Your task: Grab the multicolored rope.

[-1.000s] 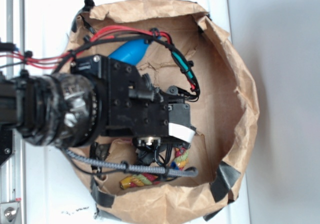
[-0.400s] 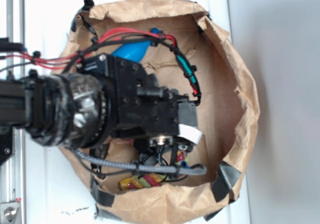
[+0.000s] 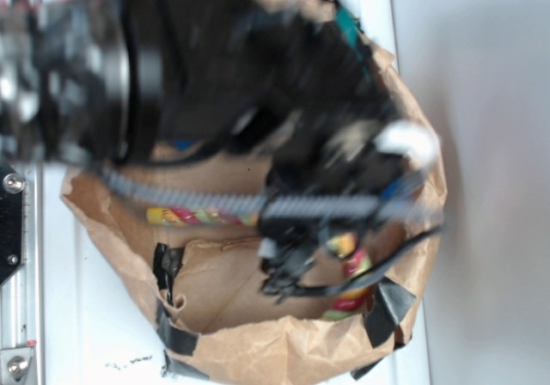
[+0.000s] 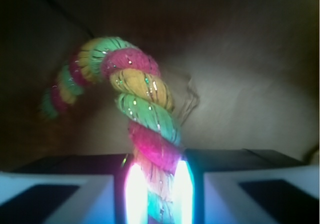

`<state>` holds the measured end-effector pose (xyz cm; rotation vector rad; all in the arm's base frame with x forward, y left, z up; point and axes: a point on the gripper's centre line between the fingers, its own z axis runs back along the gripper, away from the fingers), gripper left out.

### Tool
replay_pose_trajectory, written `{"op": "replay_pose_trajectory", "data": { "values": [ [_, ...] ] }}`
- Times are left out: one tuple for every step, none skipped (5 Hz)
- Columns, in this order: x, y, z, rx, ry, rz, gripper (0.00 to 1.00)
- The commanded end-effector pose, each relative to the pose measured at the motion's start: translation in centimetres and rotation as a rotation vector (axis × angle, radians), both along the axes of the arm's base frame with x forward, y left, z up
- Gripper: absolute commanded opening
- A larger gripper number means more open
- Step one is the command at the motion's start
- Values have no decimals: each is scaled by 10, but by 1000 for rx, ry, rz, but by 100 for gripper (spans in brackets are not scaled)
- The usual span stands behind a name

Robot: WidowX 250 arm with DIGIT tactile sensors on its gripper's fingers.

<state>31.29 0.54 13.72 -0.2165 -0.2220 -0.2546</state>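
Twisted rope (image 4: 145,119) is held in the end effector (image 4: 159,189).
Both fingers (image 4: 70,191) press the rope between them, so the end effector is closed narrow on it. From the grip, the rope's long axis goes up and bends to the left, free above the paper bag (image 3: 258,351), so the grab looks done.

one multicolored rope (image 4: 145,114), one paper bag (image 3: 258,351)

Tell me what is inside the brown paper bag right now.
In the brown paper bag: the multicolored rope, pinched in the gripper. A bit of blue shows under the blurred arm, which covers part of the bag.
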Motion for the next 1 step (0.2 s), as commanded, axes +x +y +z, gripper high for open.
{"op": "replay_pose_trajectory", "data": {
  "values": [
    [14,19,69,21,-44,69,0]
  ]
}}
